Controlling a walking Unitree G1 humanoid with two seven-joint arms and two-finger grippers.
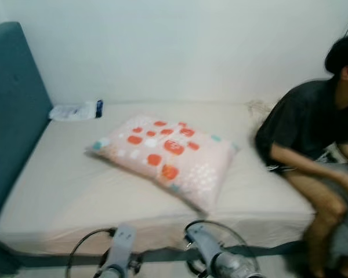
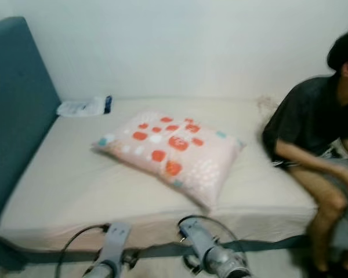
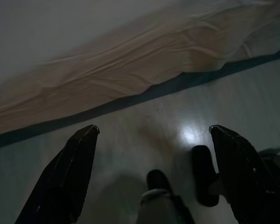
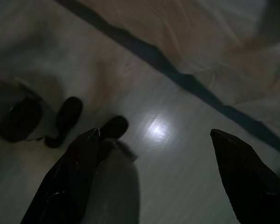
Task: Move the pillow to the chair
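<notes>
Left wrist view gave you the left gripper (image 3: 154,133) with its two black fingers spread wide and nothing between them, hanging over a pale glossy floor (image 3: 144,140) just short of the bed's draped beige sheet (image 3: 130,65). Your right gripper (image 4: 154,135) was the same in its own wrist view: fingers far apart, empty, above the floor, with the sheet's hem and a dark band beneath it running past. From the head camera you could see both silver forearms (image 1: 119,252) low at the near edge of the bed (image 1: 75,191), well short of the pillow. The pillow (image 1: 168,156), pale pink with orange and teal spots, lay flat near the middle of the mattress, one corner reaching toward the near edge. A teal headboard (image 1: 11,110) stood at your left, and a small white packet with a dark end (image 1: 75,110) lay by the wall. A person in a dark shirt (image 1: 313,145) sat on the bed's right end, apart from the pillow.
</notes>
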